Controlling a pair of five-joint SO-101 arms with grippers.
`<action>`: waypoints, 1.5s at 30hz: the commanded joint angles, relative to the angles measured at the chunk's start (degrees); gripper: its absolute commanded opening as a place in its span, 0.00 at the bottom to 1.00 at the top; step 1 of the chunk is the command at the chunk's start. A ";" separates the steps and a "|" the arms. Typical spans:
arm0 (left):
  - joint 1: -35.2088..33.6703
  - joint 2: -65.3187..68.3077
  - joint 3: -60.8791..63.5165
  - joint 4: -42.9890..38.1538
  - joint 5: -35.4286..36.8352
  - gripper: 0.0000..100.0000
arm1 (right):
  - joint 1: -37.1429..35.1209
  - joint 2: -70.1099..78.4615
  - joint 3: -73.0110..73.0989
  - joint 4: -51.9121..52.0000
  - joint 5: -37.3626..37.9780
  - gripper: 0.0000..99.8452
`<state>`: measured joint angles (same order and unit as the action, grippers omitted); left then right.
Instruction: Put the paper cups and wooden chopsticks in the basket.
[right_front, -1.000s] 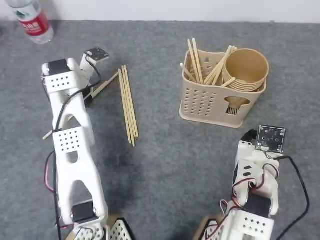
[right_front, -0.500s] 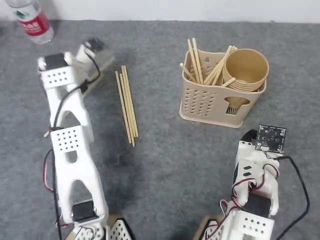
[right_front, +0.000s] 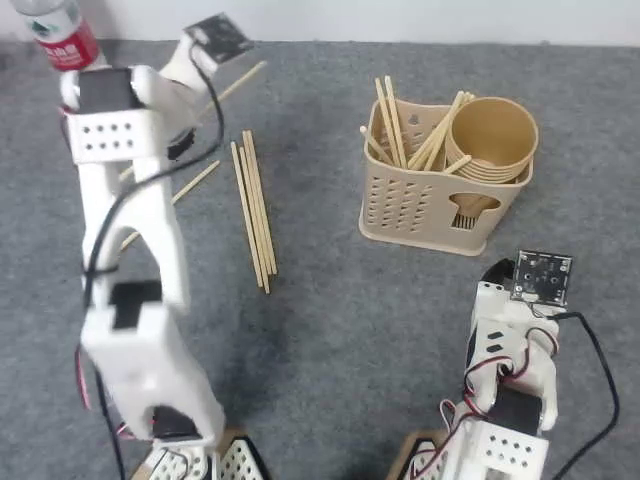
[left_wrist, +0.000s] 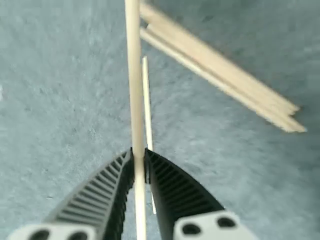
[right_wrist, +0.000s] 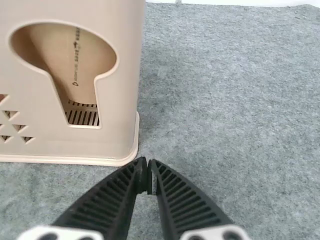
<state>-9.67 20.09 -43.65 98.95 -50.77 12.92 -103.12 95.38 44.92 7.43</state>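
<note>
Red bottle label (right_front: 70, 46), small print on paper cup (right_wrist: 70, 60): neither legible.

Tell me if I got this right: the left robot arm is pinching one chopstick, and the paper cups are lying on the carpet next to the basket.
Not quite. The left gripper does pinch one chopstick, but the paper cups are not lying next to the basket. The high view shows them stacked inside it, in its right-hand compartment.

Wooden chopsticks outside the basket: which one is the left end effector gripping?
The lone light wooden chopstick pinched in the left end effector; the bundle and the loose stick lie ungripped.
</note>
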 joint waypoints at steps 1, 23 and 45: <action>8.18 -17.85 8.75 1.49 4.66 0.01 | -0.31 -0.57 0.44 -0.84 0.79 0.01; 33.93 -56.79 59.74 -60.04 52.66 0.01 | -0.31 -0.57 0.44 -0.75 0.79 0.01; 38.24 -36.66 68.88 -109.80 52.75 0.01 | -0.57 -0.57 0.53 -0.75 2.29 0.01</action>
<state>29.27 -24.04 29.14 -3.65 1.63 12.84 -103.12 95.38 44.92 8.66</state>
